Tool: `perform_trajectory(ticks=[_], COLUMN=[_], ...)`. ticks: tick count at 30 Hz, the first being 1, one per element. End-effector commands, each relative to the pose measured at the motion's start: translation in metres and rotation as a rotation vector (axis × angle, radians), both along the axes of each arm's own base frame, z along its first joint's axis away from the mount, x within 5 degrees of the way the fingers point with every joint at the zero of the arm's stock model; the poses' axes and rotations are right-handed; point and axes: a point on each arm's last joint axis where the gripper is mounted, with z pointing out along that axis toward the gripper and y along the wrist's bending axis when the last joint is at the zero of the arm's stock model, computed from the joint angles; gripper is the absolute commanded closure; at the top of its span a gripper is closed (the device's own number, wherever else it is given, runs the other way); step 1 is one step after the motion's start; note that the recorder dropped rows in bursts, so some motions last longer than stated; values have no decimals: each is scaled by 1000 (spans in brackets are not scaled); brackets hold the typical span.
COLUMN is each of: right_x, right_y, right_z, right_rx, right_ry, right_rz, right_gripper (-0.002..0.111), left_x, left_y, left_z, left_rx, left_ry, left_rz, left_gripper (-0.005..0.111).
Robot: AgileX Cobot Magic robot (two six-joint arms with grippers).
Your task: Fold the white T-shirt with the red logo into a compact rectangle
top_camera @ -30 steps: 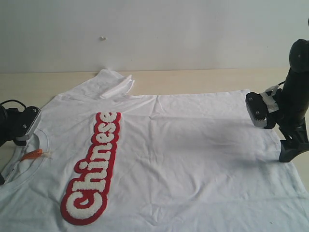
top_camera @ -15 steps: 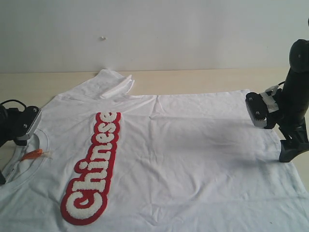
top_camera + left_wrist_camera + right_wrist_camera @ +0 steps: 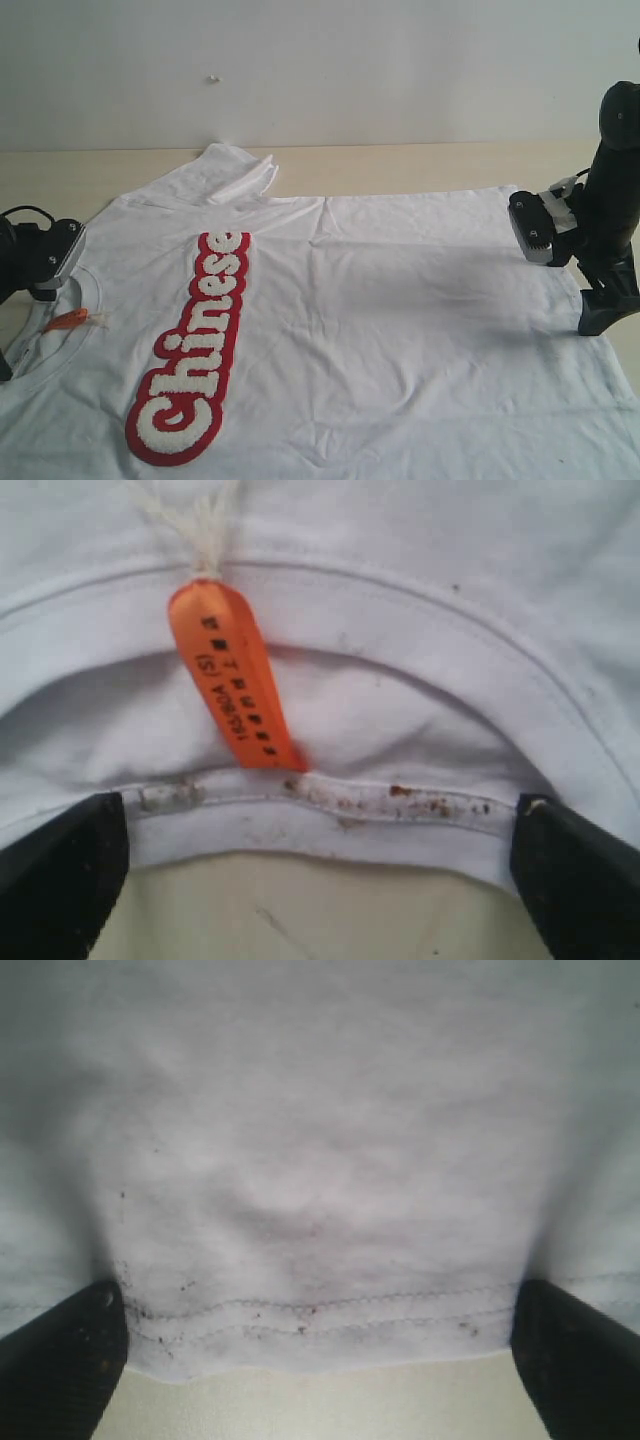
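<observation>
Two spread hands at either end of the white T-shirt (image 3: 400,330)
Left hand (image 3: 318,880) flanks the collar (image 3: 420,820) beside the orange tag (image 3: 235,680); right hand (image 3: 318,1360) flanks the hem (image 3: 320,1320).

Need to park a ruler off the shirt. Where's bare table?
Bare table strip between wall and white T-shirt's far edge; also beside the sleeve. Crowded: left tool at collar, right tool at hem.
</observation>
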Motion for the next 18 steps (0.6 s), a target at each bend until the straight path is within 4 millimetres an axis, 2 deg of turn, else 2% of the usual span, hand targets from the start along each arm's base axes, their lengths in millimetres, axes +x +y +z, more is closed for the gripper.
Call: perform_trajectory(ticks=[1, 9, 18], right_x=[-3, -3, -3], right_y=[-3, -3, -3], right_z=[-11, -11, -11], right_rx=[0, 0, 0], right_ry=[30, 30, 28], right_rz=[-10, -10, -10], right_gripper=[3, 3, 3], left_x=[5, 4, 3], left_y=[1, 1, 1], left_z=[2, 1, -11], left_rx=[-7, -7, -5], left_ry=[-48, -40, 11], left_rz=[15, 15, 12], left_gripper=[2, 2, 2])
